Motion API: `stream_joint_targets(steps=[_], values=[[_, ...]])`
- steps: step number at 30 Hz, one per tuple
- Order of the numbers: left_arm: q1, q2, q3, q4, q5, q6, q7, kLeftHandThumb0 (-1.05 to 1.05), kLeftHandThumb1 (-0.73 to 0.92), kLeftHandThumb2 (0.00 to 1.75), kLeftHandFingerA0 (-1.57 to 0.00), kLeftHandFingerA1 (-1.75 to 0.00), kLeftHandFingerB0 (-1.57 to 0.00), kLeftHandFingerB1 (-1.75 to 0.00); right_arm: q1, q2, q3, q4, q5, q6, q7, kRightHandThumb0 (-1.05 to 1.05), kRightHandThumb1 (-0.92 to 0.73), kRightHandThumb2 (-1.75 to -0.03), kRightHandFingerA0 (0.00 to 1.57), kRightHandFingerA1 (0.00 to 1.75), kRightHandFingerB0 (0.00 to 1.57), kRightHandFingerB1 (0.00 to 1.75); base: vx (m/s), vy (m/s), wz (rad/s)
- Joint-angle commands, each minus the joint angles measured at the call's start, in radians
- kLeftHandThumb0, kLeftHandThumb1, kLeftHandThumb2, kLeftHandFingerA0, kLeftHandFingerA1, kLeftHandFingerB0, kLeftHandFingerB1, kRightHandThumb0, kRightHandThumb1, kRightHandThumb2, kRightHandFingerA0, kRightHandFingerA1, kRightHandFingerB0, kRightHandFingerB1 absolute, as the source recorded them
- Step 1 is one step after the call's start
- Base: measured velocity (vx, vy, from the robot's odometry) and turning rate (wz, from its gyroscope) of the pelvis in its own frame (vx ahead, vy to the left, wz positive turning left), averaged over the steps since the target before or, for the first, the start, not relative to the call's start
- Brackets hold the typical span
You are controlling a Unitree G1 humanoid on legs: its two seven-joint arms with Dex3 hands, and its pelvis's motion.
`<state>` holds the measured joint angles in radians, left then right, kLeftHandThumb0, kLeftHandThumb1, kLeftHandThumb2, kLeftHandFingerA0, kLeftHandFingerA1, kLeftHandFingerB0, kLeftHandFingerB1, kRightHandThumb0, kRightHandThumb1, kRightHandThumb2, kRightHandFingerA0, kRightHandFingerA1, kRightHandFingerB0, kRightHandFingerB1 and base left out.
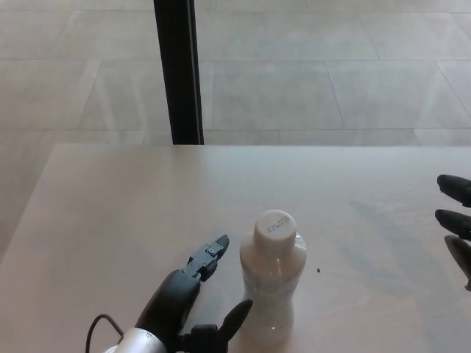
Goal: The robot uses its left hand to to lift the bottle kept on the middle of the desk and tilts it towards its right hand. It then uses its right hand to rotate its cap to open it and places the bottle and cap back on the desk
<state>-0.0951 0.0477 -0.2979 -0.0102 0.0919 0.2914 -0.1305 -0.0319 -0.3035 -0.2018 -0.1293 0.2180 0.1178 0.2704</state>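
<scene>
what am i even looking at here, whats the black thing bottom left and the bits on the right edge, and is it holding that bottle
This is one picture from a camera on a humanoid robot's head, looking down at a pale desk before it. The black shape at the bottom is the robot's left hand, fingers spread open just beside a small white bottle. It is not holding the bottle yet; the bottle stands upright on the desk with its white cap on. The dark tips at the right edge are the fingers of its right hand, apart and holding nothing. Beyond the desk are a tiled floor and a black post.
</scene>
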Motion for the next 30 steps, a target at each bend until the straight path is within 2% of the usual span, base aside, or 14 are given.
stream_joint_targets(steps=[1,5,6,7,8,10,11,13,18,19,22,24,29,30], values=[[0.01,0.01,-0.043,0.051,0.038,-0.048,-0.016,-1.04,0.54,1.04,0.0,-0.3,0.0,0.0,0.008,0.003,-0.008,0.006,-0.017,-0.032,-0.011,-0.85,-0.55,-0.94,0.03,0.46,0.19,0.47,0.0,0.0,0.0],[-0.011,0.023,-0.107,0.039,0.091,-0.026,-0.033,-1.05,0.56,1.03,0.0,-0.3,0.0,0.0,0.012,0.009,-0.007,0.002,-0.027,-0.034,-0.021,-0.89,-0.57,-0.94,0.04,0.36,0.15,0.46,0.0,0.0,0.0],[-0.018,0.02,-0.121,0.039,0.1,-0.021,-0.029,-1.04,0.55,1.04,0.0,-0.29,0.0,0.0,0.011,0.011,-0.006,0.007,-0.029,-0.04,-0.022,-0.82,-0.54,-0.95,0.01,0.34,0.18,0.49,0.0,0.0,0.0],[-0.026,0.018,-0.138,0.042,0.11,-0.022,-0.024,-1.05,0.56,1.03,0.0,-0.3,0.0,0.0,0.011,0.013,-0.006,0.009,-0.029,-0.04,-0.021,-0.8,-0.69,-0.6,0.0,0.37,0.22,0.36,0.0,0.0,0.0],[-0.033,0.011,-0.15,0.048,0.111,-0.029,-0.025,-1.02,0.43,0.74,0.0,0.0,0.0,0.0,0.011,0.014,-0.004,0.009,-0.035,-0.038,-0.025,-0.81,-0.7,-0.61,0.0,0.37,0.22,0.37,0.0,0.0,0.0],[-0.042,-0.001,-0.169,0.051,0.106,-0.032,-0.029,-0.98,0.43,0.72,0.0,0.0,0.0,0.0,0.011,0.015,-0.001,0.014,-0.048,-0.046,-0.032,-0.81,-0.7,-0.61,0.0,0.36,0.21,0.36,0.0,0.0,0.0],[-0.046,-0.015,-0.175,0.06,0.098,-0.042,-0.028,-0.92,0.48,0.56,0.0,0.0,0.0,0.0,0.012,0.014,0.002,0.013,-0.056,-0.046,-0.033,-0.82,-0.7,-0.61,0.0,0.35,0.19,0.35,0.0,0.0,0.0],[-0.059,-0.034,-0.211,0.063,0.129,-0.045,-0.009,-0.99,0.42,0.71,0.0,0.0,0.0,0.0,0.018,0.019,0.004,0.016,-0.059,-0.051,-0.035,-0.82,-0.7,-0.63,0.0,0.35,0.2,0.36,0.0,0.0,0.0],[-0.068,-0.084,-0.221,0.079,0.145,-0.093,0.056,-1.01,0.44,0.71,0.0,0.0,0.0,0.0,0.025,0.027,-0.001,0.012,-0.042,-0.042,-0.023,-0.8,-0.69,-0.62,0.0,0.34,0.19,0.35,0.0,0.0,0.0],[-0.066,-0.116,-0.217,0.079,0.16,-0.097,0.104,-1.01,0.53,1.0,0.0,-0.28,0.0,0.0,0.028,0.029,-0.001,0.013,-0.041,-0.044,-0.022,-0.79,-0.7,-0.61,0.0,0.37,0.2,0.35,0.0,0.0,0.0],[-0.06,-0.211,-0.186,0.078,0.151,-0.105,0.181,-1.01,0.5,0.95,0.0,-0.26,0.0,-0.03,0.031,0.032,-0.004,0.014,-0.032,-0.033,-0.022,-0.81,-0.69,-0.61,0.0,0.36,0.21,0.35,0.0,0.0,0.0],[-0.063,-0.236,-0.174,0.078,0.154,-0.1,0.189,-1.03,0.5,0.93,0.0,-0.26,0.0,-0.03,0.033,0.031,-0.001,0.014,-0.043,-0.034,-0.028,-0.81,-0.7,-0.61,0.0,0.36,0.22,0.35,0.0,0.0,0.0],[-0.075,-0.292,-0.134,0.106,0.146,-0.12,0.248,-1.04,0.51,1.0,0.0,-0.3,0.0,-0.11,0.039,0.031,-0.007,0.006,-0.043,-0.024,-0.032,-0.81,-0.69,-0.61,0.01,0.41,0.23,0.35,0.0,0.0,0.0],[-0.075,-0.311,-0.124,0.108,0.146,-0.1,0.27,-0.96,0.56,0.61,0.0,0.0,0.0,0.0,0.039,0.033,-0.013,0.009,-0.033,-0.025,-0.03,-0.83,-0.54,-0.91,0.05,0.38,0.18,0.47,0.0,0.0,0.0]])
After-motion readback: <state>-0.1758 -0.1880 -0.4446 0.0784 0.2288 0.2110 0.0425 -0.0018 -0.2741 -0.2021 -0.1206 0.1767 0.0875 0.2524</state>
